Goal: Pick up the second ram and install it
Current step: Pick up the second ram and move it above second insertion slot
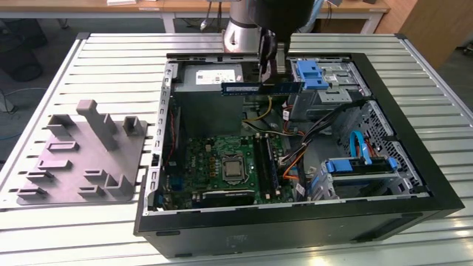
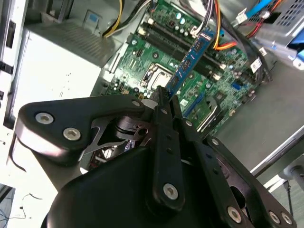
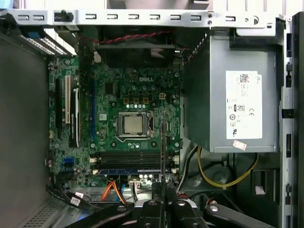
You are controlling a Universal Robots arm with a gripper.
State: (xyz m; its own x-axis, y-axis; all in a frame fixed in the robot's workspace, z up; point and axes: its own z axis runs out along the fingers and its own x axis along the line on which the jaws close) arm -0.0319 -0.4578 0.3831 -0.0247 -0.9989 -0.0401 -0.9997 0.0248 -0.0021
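The pincer [image 1: 269,77] is clamped on the second ram [image 1: 240,88]. It holds the stick level in the air above the open computer case [image 1: 296,221], beside the power supply [image 1: 210,75] at the far end of the case. In the exterior view the dark fingers cover the stick's middle, and both ends stick out sideways. The arm above is cut off by the picture's edge.

In the second wrist view the black metal fingers [image 2: 161,114] close flat on the middle of the stick [image 2: 192,54]. It is a thin blue board that reaches out over the green motherboard [image 2: 209,90]. In the first wrist view the stick [image 3: 163,137] is edge-on, a fine dark line rising from the pincer [image 3: 163,187], so its faces are hard to make out.

Below it lie long black memory slots [image 3: 128,156] beside the square metal processor socket [image 3: 133,124]. A blue strip [image 3: 126,171] fills the slot nearest the pincer. The power supply is a plain grey box with white labels, and yellow cables [image 3: 223,180] loop beside it.

The case stands on a slatted metal counter [image 1: 111,61]. A grey plastic tray [image 1: 81,160] with upright posts lies near the counter's edge at the exterior view's left, well apart from the pincer.
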